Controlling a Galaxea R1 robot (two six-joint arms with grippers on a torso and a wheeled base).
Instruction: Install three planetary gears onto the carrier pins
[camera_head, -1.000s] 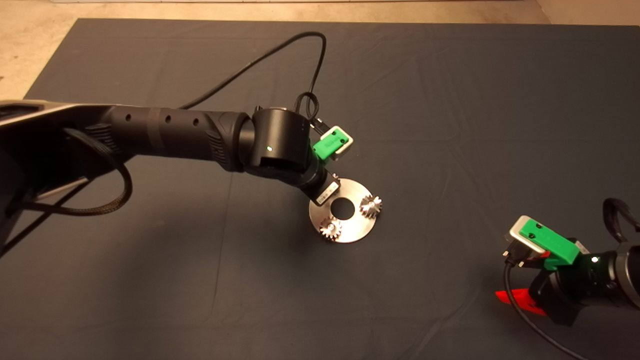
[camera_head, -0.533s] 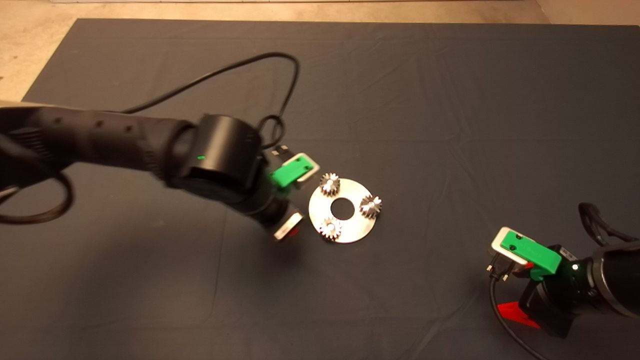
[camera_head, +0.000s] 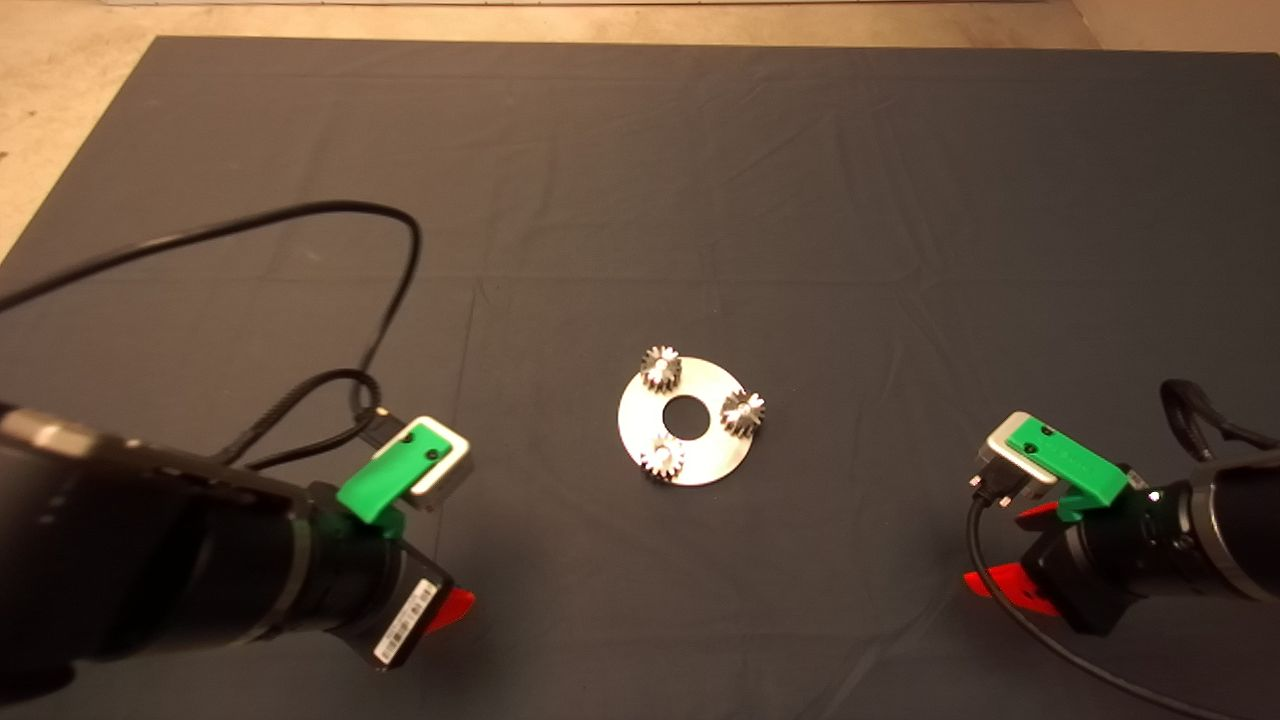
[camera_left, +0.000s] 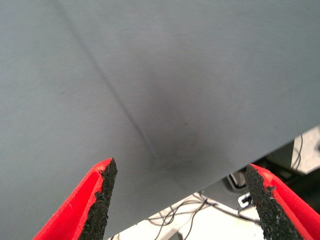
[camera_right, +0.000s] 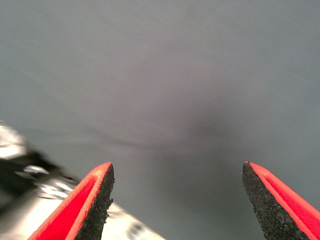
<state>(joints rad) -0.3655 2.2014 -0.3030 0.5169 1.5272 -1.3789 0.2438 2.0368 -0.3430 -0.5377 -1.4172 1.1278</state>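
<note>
The left gripper (camera_head: 455, 605) sits low at the mat's (camera_head: 800, 180) near left corner, its black arm entering from the left edge and angling toward the centre, a green-capped camera block riding on top of the wrist and a black cable (camera_head: 300, 215) looping away behind it over the cloth; only one red fingertip peeks out below the wrist from above, but the left wrist view shows both red fingers (camera_left: 90, 200) standing wide apart with nothing between them, over bare mat, with floor and loose wires beyond the mat's edge; a white sticker (camera_head: 403, 623) on this wrist carries print too small to read; at the middle of the mat lies the round steel plate (camera_head: 722, 457) with its large centre hole, and the three planetary gears (camera_head: 660, 369) sit on it, evenly spaced around the hole, each seated over one of the carrier pins (camera_head: 661, 455), whose silver tips show in the gear bores; the plate is well apart from both grippers; the right gripper (camera_head: 1000, 585) rests at the near right corner, its arm coming in from the right edge, pointing left and down; its wrist view shows the fingers (camera_right: 92, 202) likewise spread wide, empty, above the mat, with a blurred bright patch at one corner that cannot be made out.
</note>
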